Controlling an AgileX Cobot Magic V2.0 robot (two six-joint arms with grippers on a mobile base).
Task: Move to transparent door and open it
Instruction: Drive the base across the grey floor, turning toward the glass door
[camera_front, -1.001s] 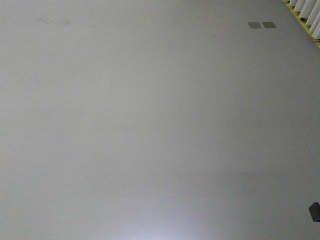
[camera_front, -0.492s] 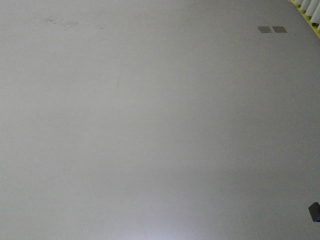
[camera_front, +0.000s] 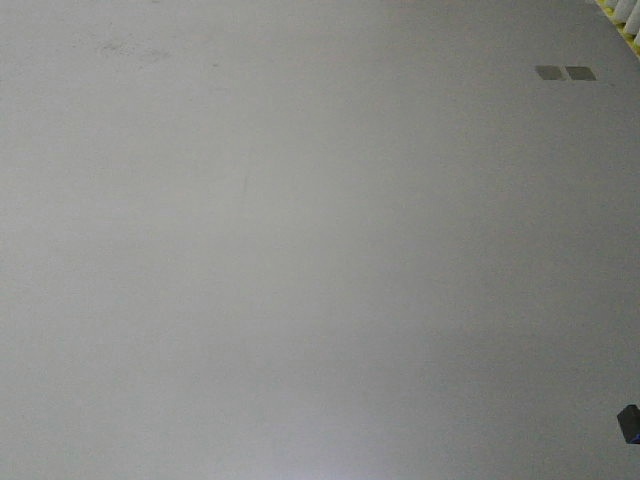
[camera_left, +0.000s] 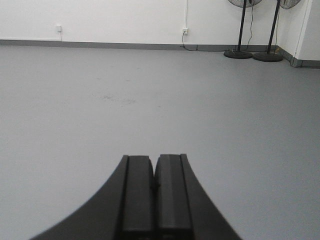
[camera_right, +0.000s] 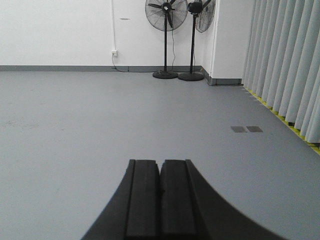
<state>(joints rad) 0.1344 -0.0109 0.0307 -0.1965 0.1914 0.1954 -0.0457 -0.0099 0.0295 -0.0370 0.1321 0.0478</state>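
The transparent door is out of view in every frame. My left gripper (camera_left: 154, 159) is shut and empty, its black fingers pressed together, pointing over bare grey floor toward a white wall. My right gripper (camera_right: 160, 163) is also shut and empty, pointing over the same grey floor toward the far white wall. The front view shows only grey floor (camera_front: 300, 250) seen from above.
Two standing fans (camera_right: 166, 40) stand at the far wall, their bases also in the left wrist view (camera_left: 238, 53). Grey vertical blinds (camera_right: 287, 65) with a yellow floor strip run along the right. Two dark floor plates (camera_front: 565, 73) lie at the right, also in the right wrist view (camera_right: 246, 129).
In the front view the two floor plates and floor marks have slid down and to the right, and the blinds at the top right corner have nearly left the frame: the base is moving.
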